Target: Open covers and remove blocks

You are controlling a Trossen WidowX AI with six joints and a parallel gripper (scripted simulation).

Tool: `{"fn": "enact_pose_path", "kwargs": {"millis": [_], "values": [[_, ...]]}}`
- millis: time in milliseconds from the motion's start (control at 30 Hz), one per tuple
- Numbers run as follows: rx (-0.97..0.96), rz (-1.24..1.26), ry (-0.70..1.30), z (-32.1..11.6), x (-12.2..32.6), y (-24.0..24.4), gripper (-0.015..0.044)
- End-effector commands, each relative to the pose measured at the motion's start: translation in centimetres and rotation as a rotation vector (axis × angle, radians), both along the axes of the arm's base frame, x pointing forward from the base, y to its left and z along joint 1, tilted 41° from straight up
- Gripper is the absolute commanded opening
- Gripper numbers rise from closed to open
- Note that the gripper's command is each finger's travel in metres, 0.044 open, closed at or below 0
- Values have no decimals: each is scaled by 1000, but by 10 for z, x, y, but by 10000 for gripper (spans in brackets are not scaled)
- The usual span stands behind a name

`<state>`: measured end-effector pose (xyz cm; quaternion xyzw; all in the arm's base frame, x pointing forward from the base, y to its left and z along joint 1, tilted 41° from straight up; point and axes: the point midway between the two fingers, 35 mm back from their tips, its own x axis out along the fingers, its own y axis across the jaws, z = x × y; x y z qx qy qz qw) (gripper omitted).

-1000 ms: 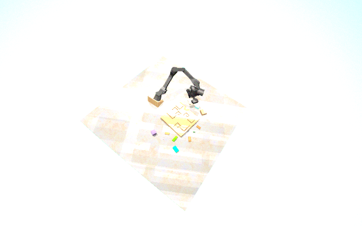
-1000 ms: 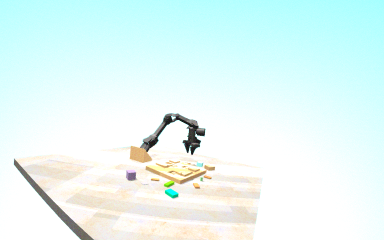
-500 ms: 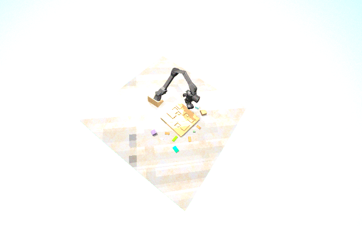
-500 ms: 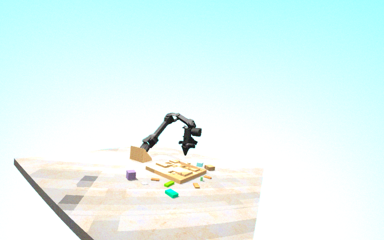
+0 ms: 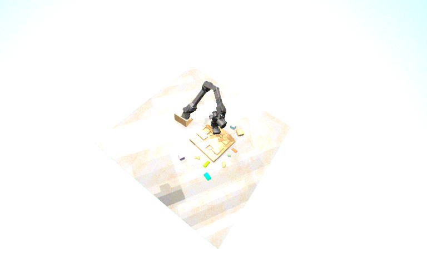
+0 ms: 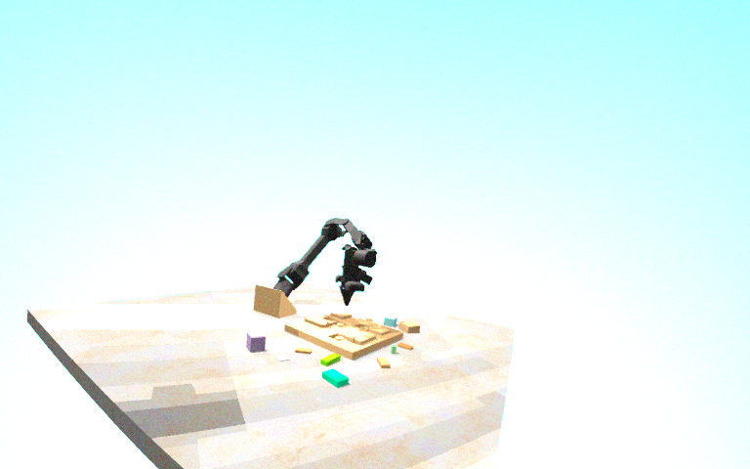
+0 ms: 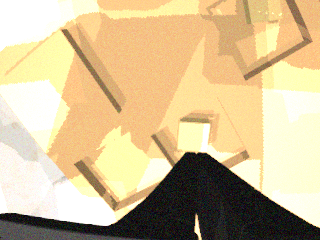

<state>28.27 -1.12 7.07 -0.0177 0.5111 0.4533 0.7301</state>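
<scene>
The tan puzzle board (image 5: 201, 152) (image 6: 320, 344) lies on the table with several raised cover plates; an open recess (image 5: 209, 147) (image 6: 336, 336) shows near its front corner. My gripper (image 5: 216, 132) (image 6: 347, 303) (image 7: 194, 162) is shut and empty, fingertips together, pointing down above the rear part of the board. In the wrist view a small pale square knob or block (image 7: 194, 135) stands just beyond the tips. A faint greenish patch (image 7: 264, 11) shows at the top right; I cannot tell if it is a block. The arm and shadows hide part of the board.
Around the board lie a purple cube (image 5: 181, 157) (image 6: 256, 342), a yellow block (image 5: 197, 157) (image 6: 303, 350), a lime block (image 5: 205, 163) (image 6: 330, 359), a teal block (image 5: 207, 176) (image 6: 335, 377), an orange block (image 5: 234, 150) (image 6: 405, 346), and a light-blue block (image 5: 232, 127) (image 6: 390, 320) beside a brown block (image 5: 239, 132) (image 6: 409, 327).
</scene>
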Motion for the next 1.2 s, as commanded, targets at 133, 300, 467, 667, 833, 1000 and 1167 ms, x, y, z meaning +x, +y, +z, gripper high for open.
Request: {"fn": "enact_pose_path", "kwargs": {"millis": [133,300,467,667,833,1000,1167], "values": [[10,-8,18,-15,-8,-8,0],[9,-9,18,-28,-6,3,0],[11,-8,17,-46,-6,18,0],[12,-8,17,-52,-5,22,0],[12,-8,17,-54,-5,24,0],[12,-8,17,-58,-5,27,0],[12,-8,17,-61,-4,30,0]]}}
